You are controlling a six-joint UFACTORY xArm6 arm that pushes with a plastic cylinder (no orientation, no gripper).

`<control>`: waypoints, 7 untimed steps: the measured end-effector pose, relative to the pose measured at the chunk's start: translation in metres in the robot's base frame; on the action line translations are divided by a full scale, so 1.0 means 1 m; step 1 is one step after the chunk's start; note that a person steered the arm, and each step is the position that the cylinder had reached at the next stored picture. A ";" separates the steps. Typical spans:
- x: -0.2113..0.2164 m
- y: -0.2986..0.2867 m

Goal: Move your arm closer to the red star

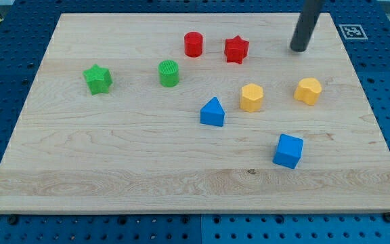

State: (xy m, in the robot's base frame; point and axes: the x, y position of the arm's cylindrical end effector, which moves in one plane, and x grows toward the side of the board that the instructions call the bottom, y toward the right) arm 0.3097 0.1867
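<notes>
The red star (236, 49) lies near the view's top, right of centre, on the wooden board (114, 156). My tip (298, 49) ends a dark rod that comes down from the view's top right. The tip stands to the right of the red star, about level with it, with a clear gap of bare board between them. It touches no block.
A red cylinder (193, 44) sits just left of the star. A green cylinder (169, 73) and green star (98, 78) lie further left. Two yellow blocks (251, 97) (308, 91), a blue triangular block (212, 112) and a blue cube (288, 150) lie below.
</notes>
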 end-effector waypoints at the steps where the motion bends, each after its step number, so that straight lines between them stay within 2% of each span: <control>1: 0.001 -0.004; 7: 0.004 -0.051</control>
State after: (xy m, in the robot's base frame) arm 0.3134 0.1356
